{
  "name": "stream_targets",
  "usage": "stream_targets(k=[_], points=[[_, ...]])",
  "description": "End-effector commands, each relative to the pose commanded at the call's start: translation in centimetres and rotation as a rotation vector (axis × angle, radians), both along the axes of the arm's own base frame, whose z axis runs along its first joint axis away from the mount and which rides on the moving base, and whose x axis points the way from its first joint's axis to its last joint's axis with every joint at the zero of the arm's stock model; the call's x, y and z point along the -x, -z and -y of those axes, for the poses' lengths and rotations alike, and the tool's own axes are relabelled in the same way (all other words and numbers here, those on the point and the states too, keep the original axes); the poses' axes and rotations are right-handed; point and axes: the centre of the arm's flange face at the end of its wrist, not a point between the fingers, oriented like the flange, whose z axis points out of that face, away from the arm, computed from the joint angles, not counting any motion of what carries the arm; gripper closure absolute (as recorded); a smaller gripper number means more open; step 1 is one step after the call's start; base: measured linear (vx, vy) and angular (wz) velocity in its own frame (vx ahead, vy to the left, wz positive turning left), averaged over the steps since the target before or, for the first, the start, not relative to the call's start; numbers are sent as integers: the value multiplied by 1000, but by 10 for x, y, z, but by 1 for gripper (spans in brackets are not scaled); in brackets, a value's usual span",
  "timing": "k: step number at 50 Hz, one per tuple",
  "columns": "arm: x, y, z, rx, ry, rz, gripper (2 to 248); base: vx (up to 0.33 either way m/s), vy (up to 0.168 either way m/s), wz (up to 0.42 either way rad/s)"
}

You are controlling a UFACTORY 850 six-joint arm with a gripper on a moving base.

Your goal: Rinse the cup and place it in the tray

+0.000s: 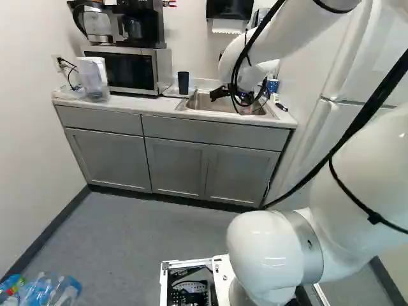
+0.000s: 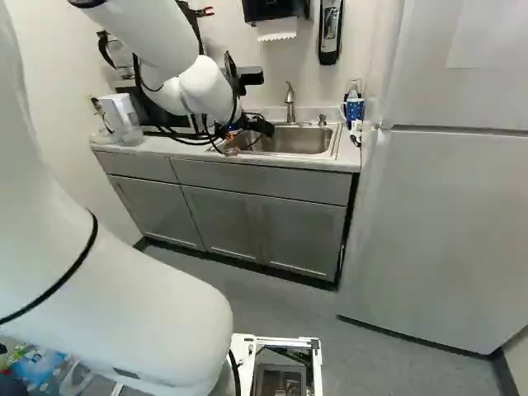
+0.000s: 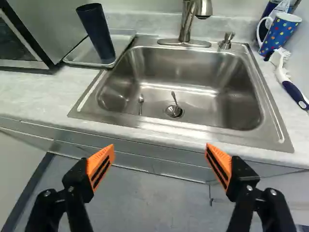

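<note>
Tumbler (image 3: 100, 36) stands upright on the metal tray (image 3: 81, 54) beside the sink (image 3: 159, 124), ahead of the gripper (image 3: 160, 155) and off to the robot's left. The gripper is spread wide, holding nothing. If rinsing remains, reaching that vertical body likely means going forward and leftward.

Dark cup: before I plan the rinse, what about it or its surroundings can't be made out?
- Dark cup's inside: too dark, wrist view.
- The cup itself: behind the arm, right base view.
- Part of the tray: behind the cup, wrist view.
- Faucet: behind the arm, left base view.
</note>
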Motion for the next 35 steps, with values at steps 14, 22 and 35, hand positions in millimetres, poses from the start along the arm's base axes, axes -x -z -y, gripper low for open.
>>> stream_targets(k=[14,22,35], points=[[17,37,-5,-2,-16,48,3,0,0,0],[30,60,-8,-3,-24,79,3,0,0,0],[54,96,-13,-4,-35,129,3,0,0,0]])
